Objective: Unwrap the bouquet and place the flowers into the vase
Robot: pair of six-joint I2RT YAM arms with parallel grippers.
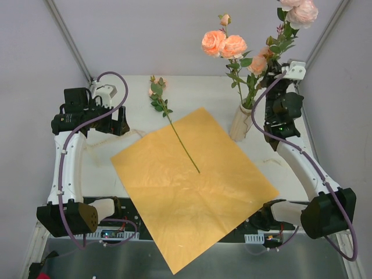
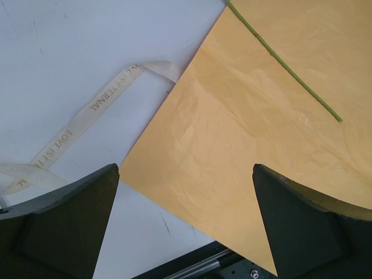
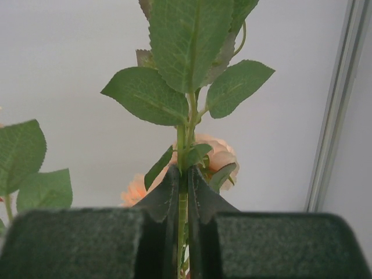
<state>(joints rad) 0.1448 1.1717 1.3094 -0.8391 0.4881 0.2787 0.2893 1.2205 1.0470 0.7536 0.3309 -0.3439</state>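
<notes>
The bouquet's orange paper (image 1: pixel 192 186) lies flat and open on the table. One rose (image 1: pixel 157 93) lies at the back, its thin stem (image 2: pixel 285 64) running onto the sheet. The cream vase (image 1: pixel 240 123) stands at the back right with several peach-pink flowers (image 1: pixel 224 43) upright in it. My right gripper (image 1: pixel 275 80) is shut on the stem (image 3: pixel 182 192) of a tall leafy rose (image 1: pixel 299 11) above the vase. My left gripper (image 2: pixel 186 174) hangs open over the paper's left edge (image 2: pixel 174 128), holding nothing.
The cream ribbon (image 2: pixel 87 110) lies loose on the white table (image 1: pixel 192 93) left of the paper. Grey walls and frame posts (image 1: pixel 70 40) close in the back and sides. The black base rail (image 2: pixel 197 264) runs along the near edge.
</notes>
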